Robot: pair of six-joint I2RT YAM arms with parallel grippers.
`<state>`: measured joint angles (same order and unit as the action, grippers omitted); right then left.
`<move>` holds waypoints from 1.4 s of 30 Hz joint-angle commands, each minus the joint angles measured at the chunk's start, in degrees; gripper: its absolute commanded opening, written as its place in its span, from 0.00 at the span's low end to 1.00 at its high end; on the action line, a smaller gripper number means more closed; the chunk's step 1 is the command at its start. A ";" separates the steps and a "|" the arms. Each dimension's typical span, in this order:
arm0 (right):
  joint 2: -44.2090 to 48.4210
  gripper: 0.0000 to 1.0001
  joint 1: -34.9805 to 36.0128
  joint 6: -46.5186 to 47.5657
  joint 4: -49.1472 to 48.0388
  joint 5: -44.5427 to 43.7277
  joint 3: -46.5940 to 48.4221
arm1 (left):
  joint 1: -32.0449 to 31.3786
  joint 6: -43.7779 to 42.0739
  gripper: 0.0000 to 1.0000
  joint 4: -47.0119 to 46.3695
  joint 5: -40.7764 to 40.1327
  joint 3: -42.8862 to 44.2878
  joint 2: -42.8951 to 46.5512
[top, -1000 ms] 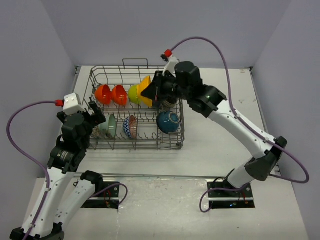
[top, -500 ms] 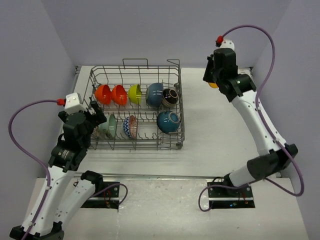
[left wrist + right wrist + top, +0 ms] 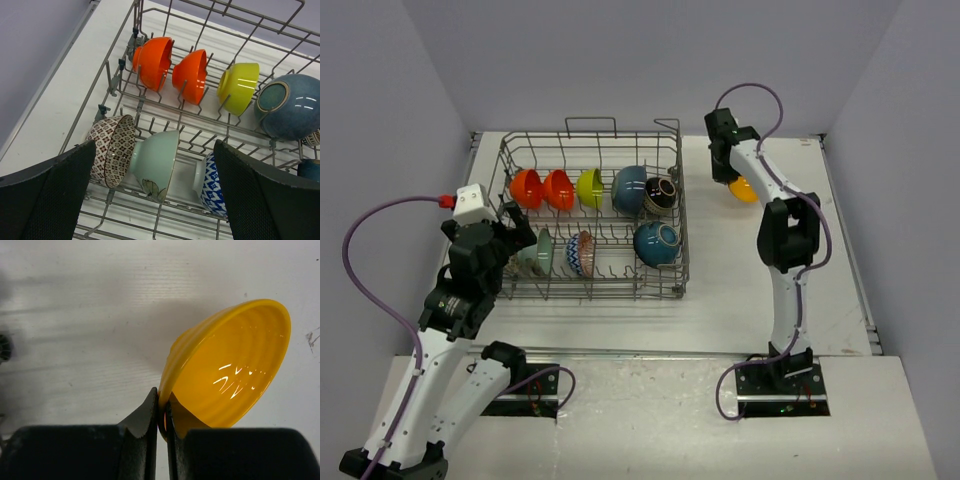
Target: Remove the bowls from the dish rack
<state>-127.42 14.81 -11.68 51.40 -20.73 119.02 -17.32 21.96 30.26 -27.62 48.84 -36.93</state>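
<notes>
The grey wire dish rack stands at the table's far left. Its back row holds two orange-red bowls, a lime one, a dark blue one and a black one. The front row holds a brown patterned bowl, a pale green one, a blue-white one and another dark blue one. My left gripper hangs open above the pale green bowl, touching nothing. Right of the rack, my right gripper is shut on the rim of a yellow bowl, tilted just over the table.
The rack's wire handle loop sticks up at its far side. Upright tines separate the bowls. The grey wall runs close behind the right gripper. A purple cable loops above the right arm.
My right gripper has lifted the yellow bowl out of the rack's back row and swung it right, down to the table beside the rack. The left arm has barely moved.
</notes>
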 commanded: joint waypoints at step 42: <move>51.98 0.61 5.49 -9.39 -13.90 28.60 -22.91 | -0.08 1.60 1.00 0.51 -6.57 2.93 0.54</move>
<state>-80.34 19.18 -16.62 45.91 -8.64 103.79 -17.32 22.09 31.42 -30.02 49.28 -37.93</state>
